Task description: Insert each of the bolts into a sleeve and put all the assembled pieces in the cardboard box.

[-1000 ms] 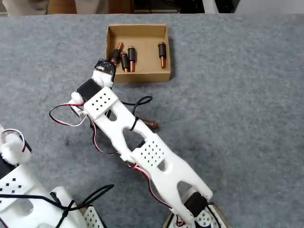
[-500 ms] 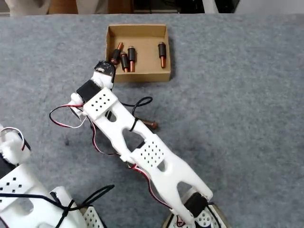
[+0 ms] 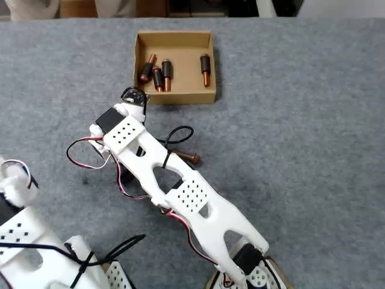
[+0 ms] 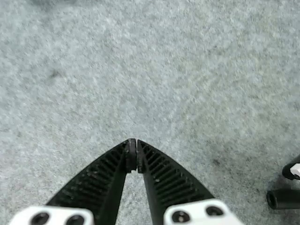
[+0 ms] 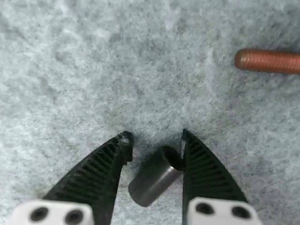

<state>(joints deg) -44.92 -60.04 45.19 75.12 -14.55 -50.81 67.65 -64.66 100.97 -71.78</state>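
My right gripper (image 5: 155,136) stands open low over the grey carpet. A loose black sleeve (image 5: 154,176) lies between its fingers, close against one of them. A bare copper bolt (image 5: 267,61) lies a short way beyond the fingertips. In the high view that bolt (image 3: 187,157) shows beside the right arm (image 3: 180,189), which stretches toward the cardboard box (image 3: 174,96). Several assembled pieces (image 3: 162,72) lie inside the box. My left gripper (image 4: 131,143) is shut with nothing in it, above bare carpet. Another black sleeve (image 4: 283,199) lies off to its side.
The left arm (image 3: 24,235) sits at the near left corner of the high view. Red, white and black cables (image 3: 90,150) hang beside the right arm. Open carpet spreads to the right of the box.
The right arm's wrist has drawn back a little from the box's near wall. The left arm has hardly moved.
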